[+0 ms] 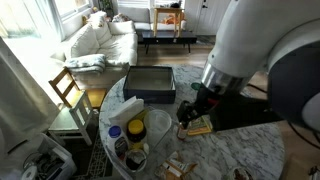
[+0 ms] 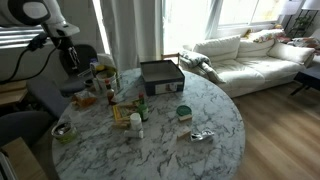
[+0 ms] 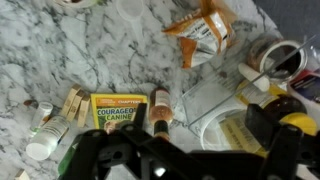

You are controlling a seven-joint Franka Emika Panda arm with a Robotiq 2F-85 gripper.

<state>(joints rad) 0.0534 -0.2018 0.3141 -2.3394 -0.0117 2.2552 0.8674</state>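
Above marble table (image 2: 212, 112), arm (image 1: 250, 50) bent downward, gripper (image 1: 191, 117) hovering over yellow book (image 3: 118, 110).

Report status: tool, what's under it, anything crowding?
Tool open, empty, above table. Yellow book and brown bottle nearest. Orange packet and jar close by.

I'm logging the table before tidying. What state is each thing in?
gripper: open, empty, above the table.
orange bag: lying flat, crumpled.
yellow Courageous Canine book: shut.
small brown bottle: capped.
glass jar: upright, lid off.
yellow-lidded jar: upright, lid on.
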